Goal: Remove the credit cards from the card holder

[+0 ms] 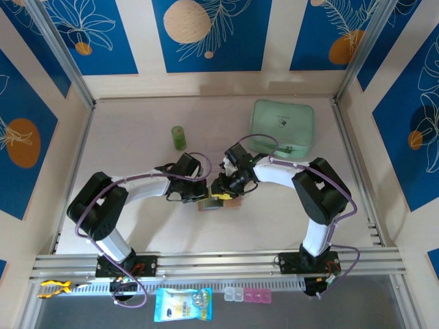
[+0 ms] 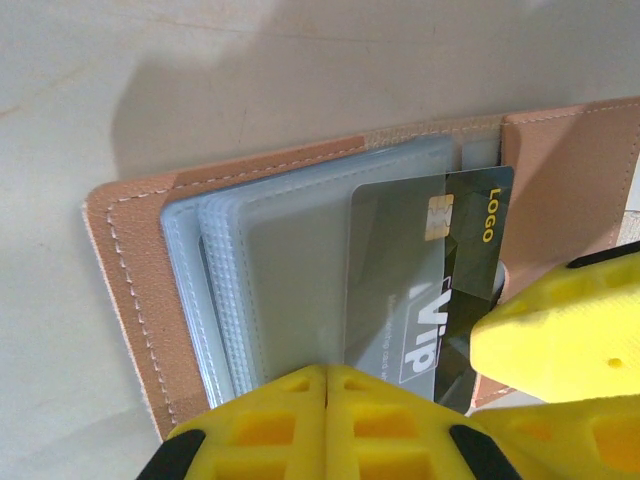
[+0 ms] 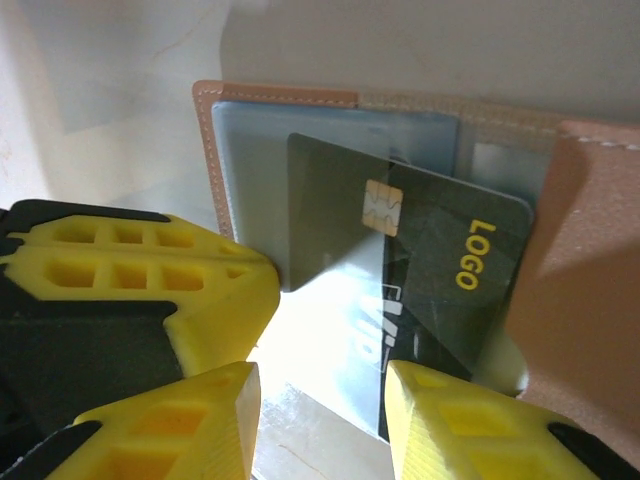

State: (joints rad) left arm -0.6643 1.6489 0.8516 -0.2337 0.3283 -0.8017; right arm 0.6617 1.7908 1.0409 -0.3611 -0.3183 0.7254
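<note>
One pale, smooth worktop [image 1: 137,137] carries at its middle the open salmon-tan, stitched, leather-like bifold card holder [image 2: 130,260], with the clenched left end effector [image 2: 327,375] at its left. A glossy dark plastic credit card [image 3: 450,250] juts partway from a clear sleeve between the parted fingers of the right end effector [image 3: 320,375]. I cannot tell whether it is grasped, and the extraction looks unfinished.
</note>
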